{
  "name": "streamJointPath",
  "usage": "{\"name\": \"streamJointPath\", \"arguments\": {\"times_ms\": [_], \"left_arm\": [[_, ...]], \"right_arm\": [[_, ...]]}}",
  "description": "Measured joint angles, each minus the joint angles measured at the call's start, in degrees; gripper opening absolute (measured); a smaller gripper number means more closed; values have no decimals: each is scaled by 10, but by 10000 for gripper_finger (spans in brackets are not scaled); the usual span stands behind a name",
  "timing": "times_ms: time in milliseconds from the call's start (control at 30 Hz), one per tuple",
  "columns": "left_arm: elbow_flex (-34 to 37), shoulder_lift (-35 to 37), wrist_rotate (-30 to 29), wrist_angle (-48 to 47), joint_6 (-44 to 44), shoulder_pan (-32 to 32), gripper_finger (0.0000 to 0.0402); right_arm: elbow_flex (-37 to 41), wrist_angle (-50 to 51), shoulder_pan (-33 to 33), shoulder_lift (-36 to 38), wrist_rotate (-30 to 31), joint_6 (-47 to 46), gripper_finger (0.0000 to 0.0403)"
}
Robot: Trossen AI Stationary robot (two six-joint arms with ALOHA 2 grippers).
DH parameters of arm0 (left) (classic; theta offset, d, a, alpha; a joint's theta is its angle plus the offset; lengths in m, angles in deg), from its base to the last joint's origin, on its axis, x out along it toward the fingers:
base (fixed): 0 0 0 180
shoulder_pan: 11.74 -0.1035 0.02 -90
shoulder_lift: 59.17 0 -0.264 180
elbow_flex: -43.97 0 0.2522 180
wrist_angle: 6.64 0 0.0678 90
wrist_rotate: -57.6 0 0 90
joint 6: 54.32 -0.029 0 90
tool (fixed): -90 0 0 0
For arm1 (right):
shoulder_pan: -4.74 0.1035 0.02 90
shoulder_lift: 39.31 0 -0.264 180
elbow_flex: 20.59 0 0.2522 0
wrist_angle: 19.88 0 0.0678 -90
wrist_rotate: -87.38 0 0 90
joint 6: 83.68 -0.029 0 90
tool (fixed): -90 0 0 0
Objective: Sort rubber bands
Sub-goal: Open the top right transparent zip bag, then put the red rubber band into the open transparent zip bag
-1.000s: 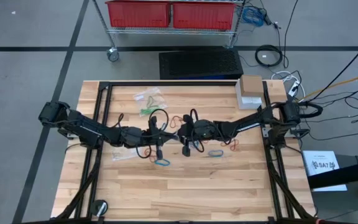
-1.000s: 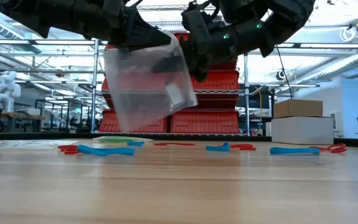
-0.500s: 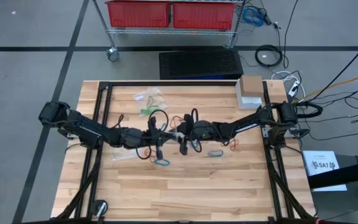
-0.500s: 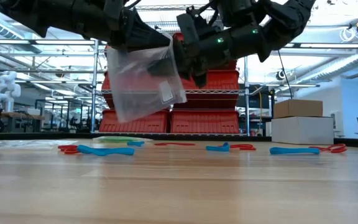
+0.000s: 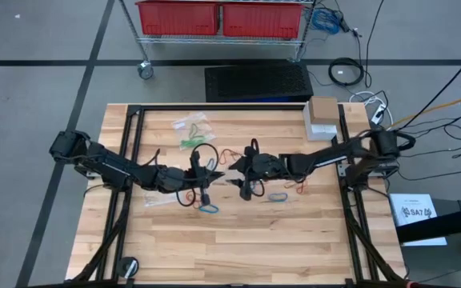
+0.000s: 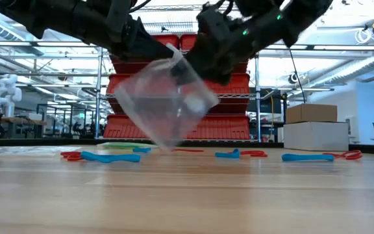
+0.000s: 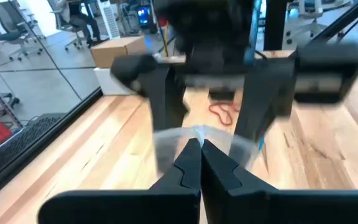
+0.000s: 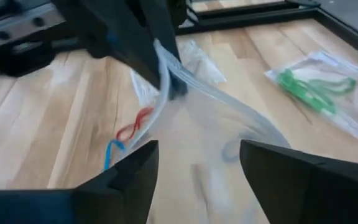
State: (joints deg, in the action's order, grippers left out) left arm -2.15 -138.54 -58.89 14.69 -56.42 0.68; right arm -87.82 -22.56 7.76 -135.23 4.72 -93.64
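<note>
I see a pale planked wood table [image 5: 238, 240] with a black metal frame round it, and both dark arms reaching in to meet at its middle. At one o'clock on the table sit a brown cardboard box [image 5: 323, 108] and a white box [image 5: 318, 128] just under it. Between the arms hangs a clear, floppy plastic bag [image 6: 166, 104], crumpled and tilted, its bottom corner just above the wood. My left gripper [image 7: 199, 155] has its jaws pressed together, pinching the bag's top edge. My right gripper [image 8: 197, 162] faces it with its jaws spread wide, the bag's mouth bulging in front of them; I cannot tell whether they touch the film. A second flat bag [image 5: 192, 128] at eleven o'clock holds green bands [image 8: 312, 87]. Loose bands, thin soft loops, lie around the centre: blue ones [image 5: 208, 209] at six o'clock under the grippers and red ones [image 5: 298, 186] at three o'clock.
</note>
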Motion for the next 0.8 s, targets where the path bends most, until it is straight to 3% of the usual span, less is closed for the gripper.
{"name": "streamJointPath", "arguments": {"times_ms": [400,667,800], "left_arm": [[0,0,1,-20,-2,0,0],[0,0,6,-29,-3,0,0],[0,0,8,-31,-3,0,0]], "right_arm": [[0,190,17,160,1,22,219],[-1,574,16,212,2,-12,219],[0,667,14,185,2,-30,219]]}}
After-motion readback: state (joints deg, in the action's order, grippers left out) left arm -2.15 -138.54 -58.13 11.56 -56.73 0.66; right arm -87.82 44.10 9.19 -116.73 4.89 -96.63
